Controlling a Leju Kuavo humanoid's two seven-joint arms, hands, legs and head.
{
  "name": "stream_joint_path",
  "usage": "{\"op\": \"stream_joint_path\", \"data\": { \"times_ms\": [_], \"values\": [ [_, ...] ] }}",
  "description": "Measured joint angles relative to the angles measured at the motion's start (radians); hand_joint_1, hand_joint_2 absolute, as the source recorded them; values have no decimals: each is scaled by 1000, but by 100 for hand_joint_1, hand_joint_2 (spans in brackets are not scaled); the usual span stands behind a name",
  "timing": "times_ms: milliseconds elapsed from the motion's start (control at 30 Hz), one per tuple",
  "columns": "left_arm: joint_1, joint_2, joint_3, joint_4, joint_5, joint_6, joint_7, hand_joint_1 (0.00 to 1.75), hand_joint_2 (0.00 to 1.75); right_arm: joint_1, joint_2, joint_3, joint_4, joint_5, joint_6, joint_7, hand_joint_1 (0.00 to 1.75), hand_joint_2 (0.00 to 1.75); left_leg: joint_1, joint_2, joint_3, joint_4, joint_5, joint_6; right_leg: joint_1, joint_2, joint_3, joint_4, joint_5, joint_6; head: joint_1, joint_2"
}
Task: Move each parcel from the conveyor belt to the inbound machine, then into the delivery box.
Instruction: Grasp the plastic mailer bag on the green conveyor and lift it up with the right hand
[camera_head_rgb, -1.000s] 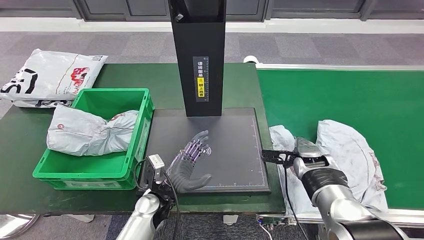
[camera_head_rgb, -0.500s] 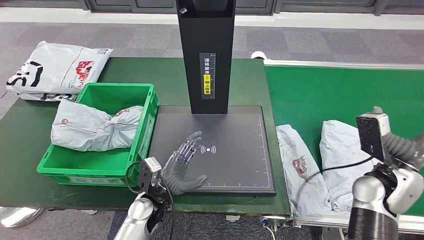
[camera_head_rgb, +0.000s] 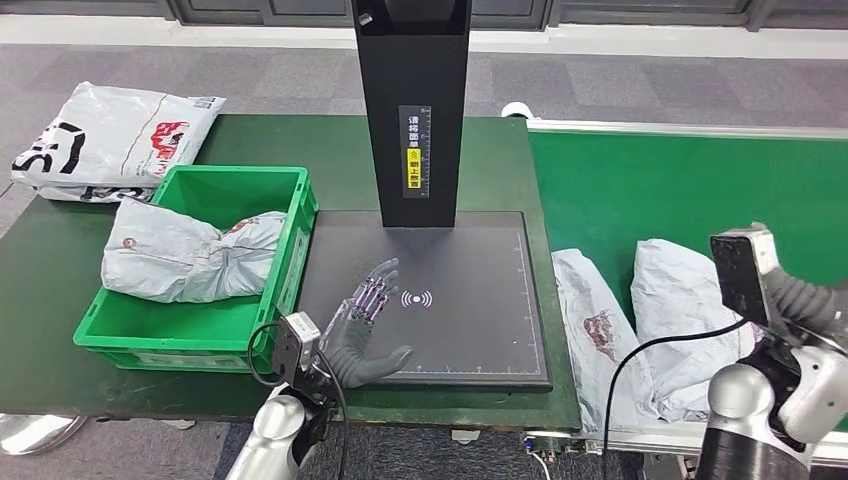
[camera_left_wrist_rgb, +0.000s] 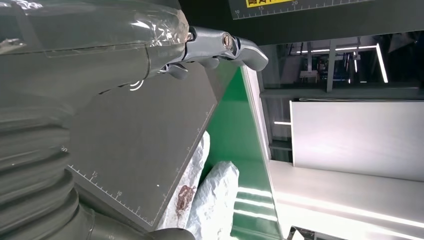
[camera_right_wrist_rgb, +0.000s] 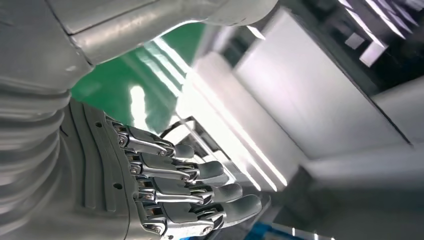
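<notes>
Parcels (camera_head_rgb: 640, 320) lay side by side on the near left part of the green conveyor belt (camera_head_rgb: 690, 190), two grey bags, touching each other, where they had been half a second before. Since a second ago the right hand (camera_right_wrist_rgb: 165, 195) had lifted off them and the camera view had shifted; that hand's fingers were open and extended with nothing in them. The left hand (camera_head_rgb: 365, 325) stayed flat and spread on the near left of the black scanner pad (camera_head_rgb: 470, 300), holding nothing. To the left, the green crate (camera_head_rgb: 290, 230) held one crumpled grey bag (camera_head_rgb: 185, 262). Another white bag (camera_head_rgb: 115, 140) lay on the table's far left corner.
</notes>
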Motion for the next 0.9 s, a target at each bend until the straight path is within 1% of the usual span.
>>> {"op": "stream_joint_path", "data": {
  "times_ms": [33, 100, 133, 200, 267, 333, 467, 567, 633, 700, 800, 900],
  "values": [
    [0, 0, 0, -1, 0, -7, 0, 0, 175, -18, -5, 1, 35, 68, 57, 41, 0, 175, 0, 0, 0, 0, 0, 0, 0, 1, 0, 0, 0, 0, 0, 0],
    [-1, 0, 0, 2, 1, -25, -3, 0, 175, -66, -29, 8, 163, 206, 161, 124, 0, 175, 0, 1, 1, 0, 1, 1, 0, 2, 0, 0, 1, 1, 0, 0],
    [-1, 0, 0, 5, 2, -32, -5, 0, 175, -91, -45, 14, 246, 256, 184, 151, 0, 175, 0, 1, 0, 0, 1, 1, 0, 2, 0, 0, 1, 1, 0, 0],
    [-3, 0, 0, 13, 4, -40, -10, 0, 175, -134, -76, 28, 407, 305, 167, 175, 0, 175, 0, -1, -1, 0, 3, 2, -1, 0, 0, 0, 3, 2, 0, 0],
    [-5, 0, 0, 21, 5, -42, -14, 0, 175, -165, -97, 38, 529, 317, 133, 179, 0, 175, 0, -2, -1, 1, 4, 2, -1, -1, -1, 0, 4, 2, 0, 0],
    [-5, 0, 0, 27, 5, -43, -15, 0, 175, -183, -112, 44, 610, 321, 120, 180, 0, 175, 0, -3, -1, 0, 4, 2, 0, -2, -1, 0, 3, 2, 0, 0],
    [-7, 0, 0, 38, 5, -43, -17, 0, 175, -217, -135, 53, 731, 322, 118, 180, 0, 175, 0, -2, -2, 0, 4, 1, 0, 0, -3, 0, 3, 2, 0, 0],
    [-7, 0, 0, 44, 5, -43, -18, 0, 175, -228, -144, 57, 778, 326, 121, 181, 0, 175, 0, -2, -3, 0, 4, 1, 0, 0, -3, 0, 3, 2, 0, 0],
    [-8, 0, 0, 47, 5, -43, -18, 0, 175, -233, -147, 60, 797, 338, 140, 186, 0, 175, 0, -2, -3, 0, 4, 1, 0, 0, -3, 0, 3, 2, 0, 0],
    [-9, 0, 0, 51, 5, -46, -20, 0, 175, -240, -151, 67, 824, 357, 184, 199, 0, 175, 0, -2, -3, 0, 4, 1, 0, 0, -4, 0, 3, 2, 0, 0],
    [-13, 0, 0, 65, 6, -53, -23, 0, 175, -250, -155, 89, 910, 374, 258, 223, 0, 175, 0, -1, -3, 0, 4, 1, 0, 1, -5, 0, 3, 2, 0, 0],
    [-15, 0, 0, 80, 6, -58, -27, 0, 175, -249, -156, 107, 984, 376, 272, 233, 0, 175, -1, -1, -4, 0, 4, 1, -1, 0, -5, 0, 4, 2, 0, 0]
  ]
}}
